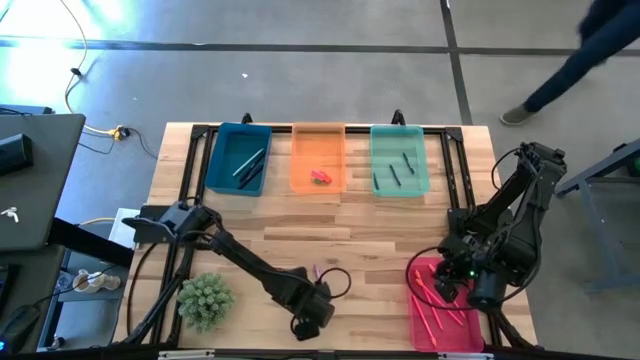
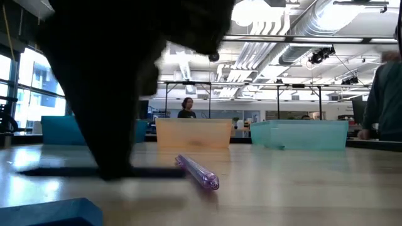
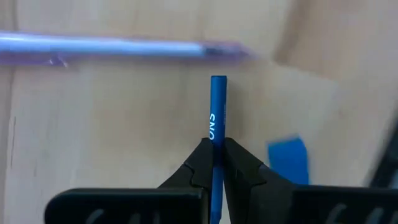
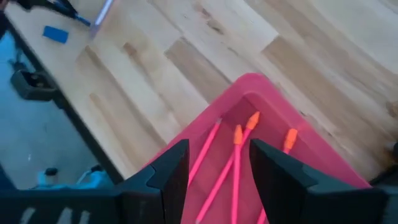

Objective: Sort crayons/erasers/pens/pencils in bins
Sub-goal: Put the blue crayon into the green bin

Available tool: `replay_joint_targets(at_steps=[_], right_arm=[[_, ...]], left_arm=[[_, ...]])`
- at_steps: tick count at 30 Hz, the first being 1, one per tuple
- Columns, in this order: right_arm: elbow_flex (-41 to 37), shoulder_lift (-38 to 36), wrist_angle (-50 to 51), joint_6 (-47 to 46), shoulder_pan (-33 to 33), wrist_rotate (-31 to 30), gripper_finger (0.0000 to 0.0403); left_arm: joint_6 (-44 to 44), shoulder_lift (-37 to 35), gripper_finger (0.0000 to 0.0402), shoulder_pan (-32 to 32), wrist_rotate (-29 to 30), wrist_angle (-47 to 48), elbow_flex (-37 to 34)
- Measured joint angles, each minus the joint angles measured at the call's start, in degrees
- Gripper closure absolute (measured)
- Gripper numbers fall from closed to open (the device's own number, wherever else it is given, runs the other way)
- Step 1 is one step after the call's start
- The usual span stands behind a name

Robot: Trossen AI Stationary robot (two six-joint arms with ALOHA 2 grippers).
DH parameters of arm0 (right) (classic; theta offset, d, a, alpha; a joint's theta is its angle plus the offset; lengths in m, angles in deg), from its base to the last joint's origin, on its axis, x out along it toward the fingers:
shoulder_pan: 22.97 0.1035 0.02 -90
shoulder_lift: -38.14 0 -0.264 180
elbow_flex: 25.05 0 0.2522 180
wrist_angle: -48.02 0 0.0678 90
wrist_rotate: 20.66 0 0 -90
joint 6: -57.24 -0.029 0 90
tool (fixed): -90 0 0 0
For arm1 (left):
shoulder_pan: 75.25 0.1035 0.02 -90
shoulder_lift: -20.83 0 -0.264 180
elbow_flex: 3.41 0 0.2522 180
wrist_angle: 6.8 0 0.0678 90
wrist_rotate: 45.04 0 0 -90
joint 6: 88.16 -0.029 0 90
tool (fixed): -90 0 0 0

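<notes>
Nearest the lens in our left wrist view, the left gripper [image 3: 212,158] has its two dark fingers pressed shut on a thin blue stick [image 3: 217,109], which runs up the middle of the frame between them. Just beyond its tip a purple pen [image 3: 118,46] lies across the upper left, and a blue eraser [image 3: 289,158] sits on the wood at lower right, beside the claw but not touching it.

We judge the sorting well along. In the high view, the blue bin [image 1: 238,160] at upper centre-left holds dark sticks, the orange bin [image 1: 318,158] a small red piece, the teal bin [image 1: 399,160] a few dark sticks, and the pink bin [image 1: 440,310] at lower right several pink ones. Still loose on the table [image 1: 380,225], as far as we see: the gripped stick, the purple pen and the blue eraser, all at bottom centre.

The right gripper [image 4: 214,165] waits over the pink bin, fingers apart, holding nothing
</notes>
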Motion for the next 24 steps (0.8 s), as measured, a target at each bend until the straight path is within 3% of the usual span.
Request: replay_joint_targets(at_steps=[13,24], right_arm=[[0.54,0.00,-11.57,11.79,0.02,-1.48,0.0242],[0.57,0.00,-29.78,33.31,0.00,-15.87,0.0242]], left_arm=[[-6.93,-6.09,0.0398,1.58,-5.41,-6.75,0.23],[-12.89,-8.86,0.0398,4.88,-5.21,-23.16,0.29]])
